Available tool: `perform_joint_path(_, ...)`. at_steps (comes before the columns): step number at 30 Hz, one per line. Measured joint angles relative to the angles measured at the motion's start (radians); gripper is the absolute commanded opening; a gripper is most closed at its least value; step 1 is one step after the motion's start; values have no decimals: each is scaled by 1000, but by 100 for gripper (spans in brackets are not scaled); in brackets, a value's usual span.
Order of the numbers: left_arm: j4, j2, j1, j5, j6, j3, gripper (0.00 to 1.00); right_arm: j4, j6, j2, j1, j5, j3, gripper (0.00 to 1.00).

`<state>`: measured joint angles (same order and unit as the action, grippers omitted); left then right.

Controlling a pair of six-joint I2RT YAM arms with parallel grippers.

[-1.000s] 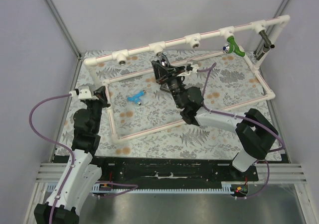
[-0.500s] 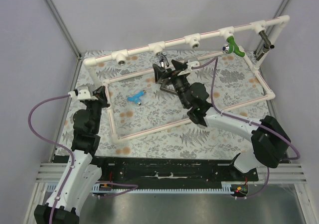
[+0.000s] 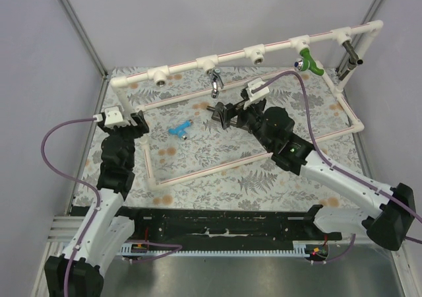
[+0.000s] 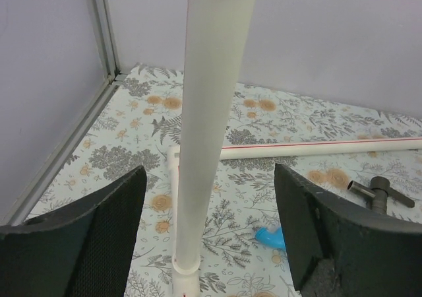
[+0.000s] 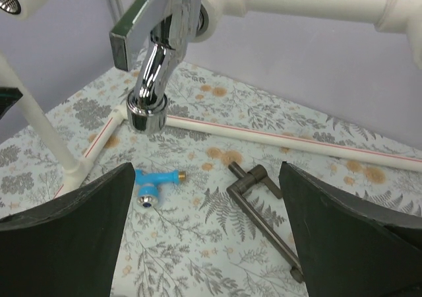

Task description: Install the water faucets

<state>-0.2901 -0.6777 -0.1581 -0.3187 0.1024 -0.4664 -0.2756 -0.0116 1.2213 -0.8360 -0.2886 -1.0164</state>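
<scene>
A shiny silver faucet (image 3: 214,79) (image 5: 155,59) hangs spout-down from a fitting on the white top rail (image 3: 231,57). My right gripper (image 3: 221,114) (image 5: 208,244) stands open just in front of and below it, holding nothing. Under it on the table lie a light blue faucet (image 3: 179,129) (image 5: 155,179) and a long dark grey lever faucet (image 5: 264,208) (image 4: 381,190). A green faucet (image 3: 307,61) sits on the rail further right. My left gripper (image 3: 135,122) (image 4: 211,244) is open, its fingers on either side of the frame's upright post (image 4: 211,112) without touching it.
The white pipe frame (image 3: 343,105) borders the fern-patterned table. Two rail fittings (image 3: 160,78) (image 3: 256,54) have open mouths. A dark tap (image 3: 351,54) hangs at the rail's far right end. Grey walls close in the left, back and right.
My right gripper opened, let go of the silver faucet and drew back to the right, leaving it on the rail. My left gripper opened off the upright post.
</scene>
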Motion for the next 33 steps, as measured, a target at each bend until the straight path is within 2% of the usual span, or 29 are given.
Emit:
perform_joint_path(8,-212,-214,0,-10,-93,-30,83,245,95,-101,0,2,-17,98)
perform_joint_path(12,-332,-339,10,-33,-143,-51,78,285,121,-124,0,47,-19,98)
perform_joint_path(14,-387,-386,14,-48,-166,-61,67,280,128,-131,0,64,-19,95)
perform_joint_path(18,-463,-423,19,-50,-200,-71,36,269,166,-118,0,90,-35,86)
perform_joint_path(23,-423,-373,27,-26,-204,-70,11,223,214,-87,-18,62,-58,81)
perform_joint_path(27,-315,-286,25,8,-197,-59,4,190,230,-60,-53,-16,-85,78)
perform_joint_path(33,-148,-151,-14,-1,-180,-45,2,150,241,-15,-105,-151,-143,70)
